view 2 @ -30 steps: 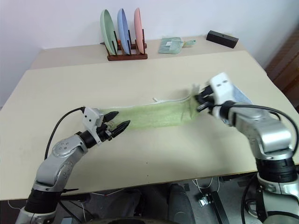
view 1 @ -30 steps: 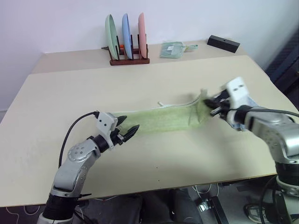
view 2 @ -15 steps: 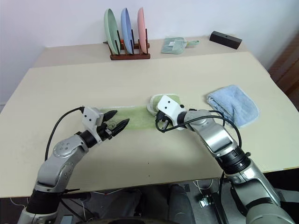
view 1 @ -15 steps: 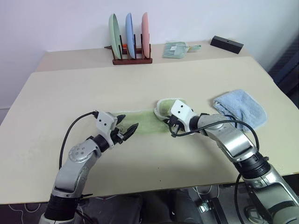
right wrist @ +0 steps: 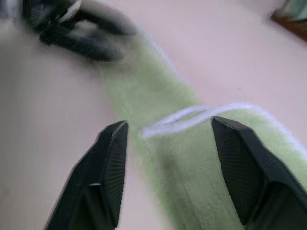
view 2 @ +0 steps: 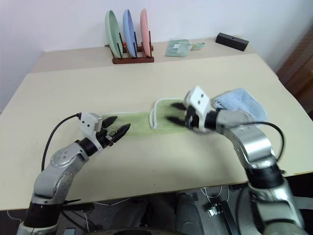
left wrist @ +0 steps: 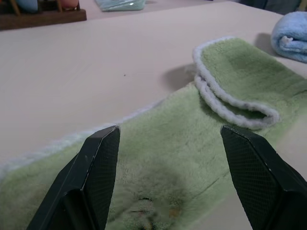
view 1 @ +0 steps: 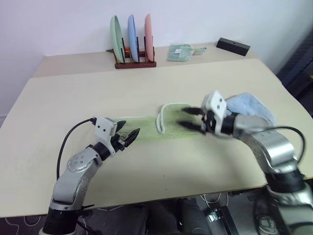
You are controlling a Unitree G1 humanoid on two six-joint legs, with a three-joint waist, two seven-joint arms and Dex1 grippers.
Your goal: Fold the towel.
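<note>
Left gripper (view 1: pixel 128 138) sat nearest, jaws parted and empty, tips over the towel's (view 1: pixel 146 128) left end, not clamped on it. Towel lay as a long strip across the table (view 1: pixel 161 166) middle; its right part was folded over onto itself, white edging (view 1: pixel 159 118) forming a looped lip partway along. Left wrist view showed the dark embroidered mark (left wrist: pixel 144 211) just under that gripper. Right gripper (view 1: pixel 191 119) hovered at the folded section, fingers spread with nothing between them; cloth released. Judgement: terry cloth looked soft, light and limp, likely to sag and drag rather than hold shape, with little slip on the table. Best hold probably at the corners or along the edging, which gives a firmer ridge to pinch. Fold looked partly done; left end not yet brought over. Just beyond the right gripper lay a blue towel (view 1: pixel 249 104), bunched. At the far edge stood a rack (view 1: pixel 135 62) with 3 plates, a small mint dustpan (view 1: pixel 180 52) and a black box (view 1: pixel 233 46).
</note>
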